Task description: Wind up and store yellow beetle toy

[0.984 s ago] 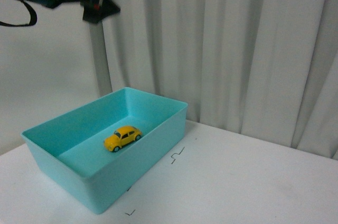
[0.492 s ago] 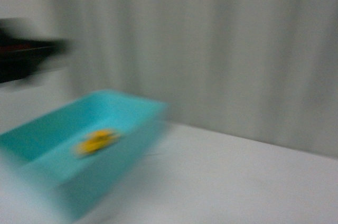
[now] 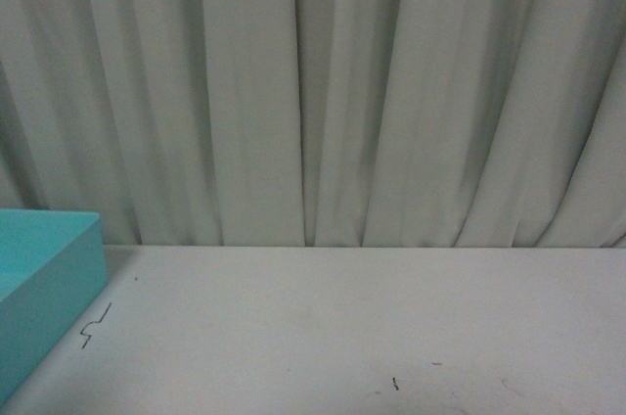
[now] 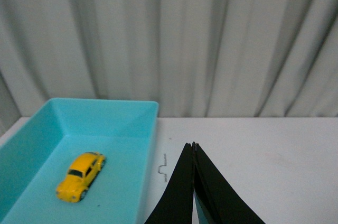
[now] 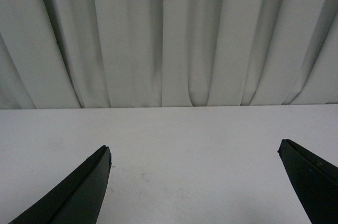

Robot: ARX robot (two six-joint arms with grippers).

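Teal plastic catches the eye first: an open bin (image 4: 105, 118) sits on the white table (image 4: 274, 150). The beetle toy (image 4: 80, 175) is inside it, yellow, upright on its wheels on the bin's floor. As far as I can tell it touches none of the walls, and nothing is holding it.

The left gripper (image 4: 194, 147) is outside the bin, near its long wall, over the table and well apart from the toy. Its two black fingers (image 4: 179, 192) are pressed together tip to tip with nothing pinched between them. A thin dark mark (image 4: 163, 167) is drawn on the table just beside the bin, between the bin wall and those fingers.

The right gripper (image 5: 194, 145) is over a bare stretch of table with its fingers (image 5: 79, 192) spread wide apart. Only white tabletop shows in the gap, and it carries nothing.

A pale grey curtain (image 3: 313, 92) hangs in long folds behind the table. From the front, only one corner of the bin shows at the left edge. The toy is out of sight there, and neither arm is in that view. A few small dark specks dot the tabletop near the front.
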